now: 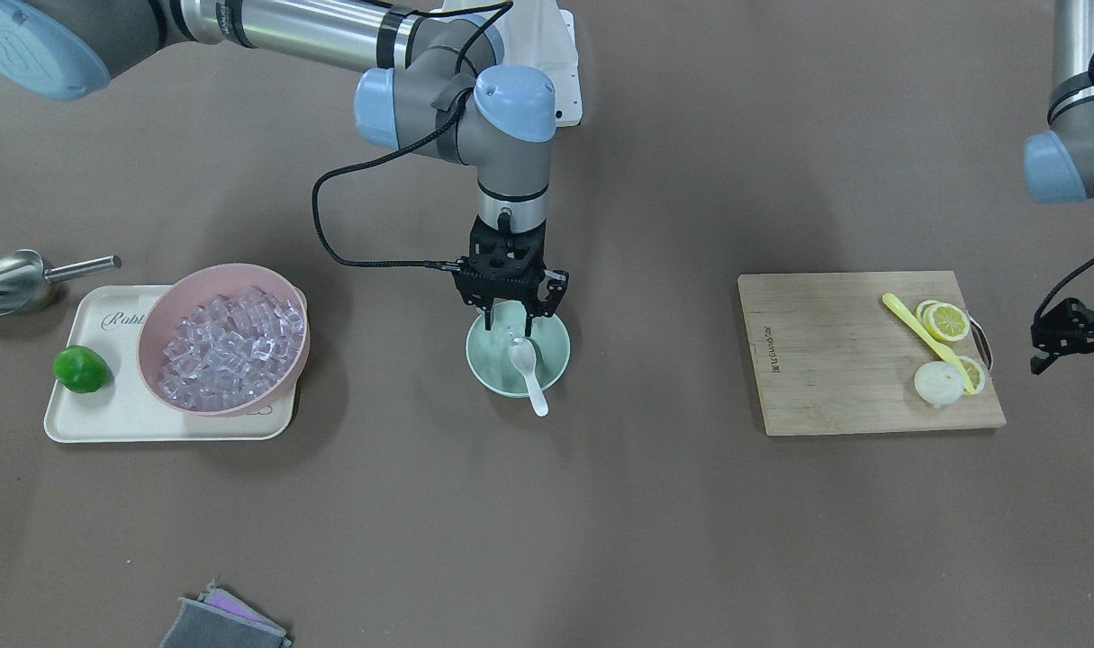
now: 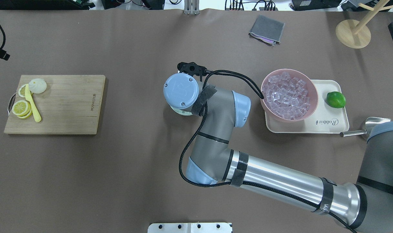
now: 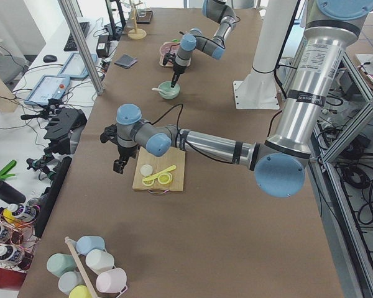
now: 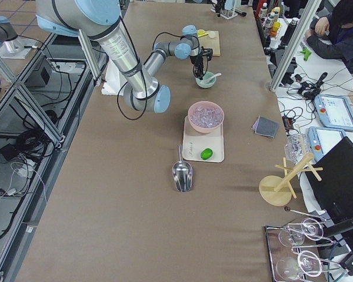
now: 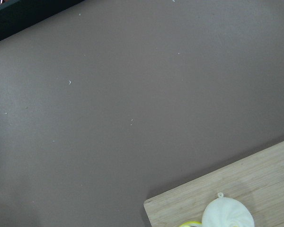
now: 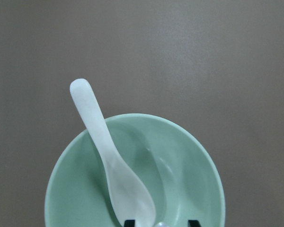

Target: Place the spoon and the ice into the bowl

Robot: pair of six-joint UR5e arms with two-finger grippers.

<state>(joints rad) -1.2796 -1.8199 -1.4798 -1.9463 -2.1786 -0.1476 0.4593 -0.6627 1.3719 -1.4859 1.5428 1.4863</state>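
Front view, read from its left edge across, every place given from the green bowl (image 1: 554, 353).

Far to the view's left of the green bowl lie a metal scoop (image 1: 6, 281) and a lime (image 1: 81, 369), the lime on a tray (image 1: 96, 418). The tray also carries a pink bowl (image 1: 147, 333) with a heap of ice (image 1: 227, 351).

Directly over the green bowl hangs the right claw (image 1: 510, 322), pointing straight down on the side of the bowl nearer the robot. Its jaws stand apart and grip nothing. In the right wrist view both fingertips (image 6: 129, 222) show at the lower edge, with clear gaps either side of a small glassy ice cube (image 6: 160, 223) between them. The ice cube appears to rest in the green bowl, on or beside the hollow of the spoon (image 1: 528, 373), just beneath the claw.

The spoon's long axis runs from its hollow under the claw out across the far rim, the handle overhanging the side away from the robot. Both task things thus seem to be in place, and the coming move is probably a straight lift clear of the handle.

Well to the view's right of the green bowl lies a board (image 1: 826, 360) with lemon slices (image 1: 947, 321) and a yellow utensil (image 1: 925, 335). Beyond it, at the view's edge, is the left claw (image 1: 1064, 337), much the farther of the two; whether its jaws are apart cannot be told.
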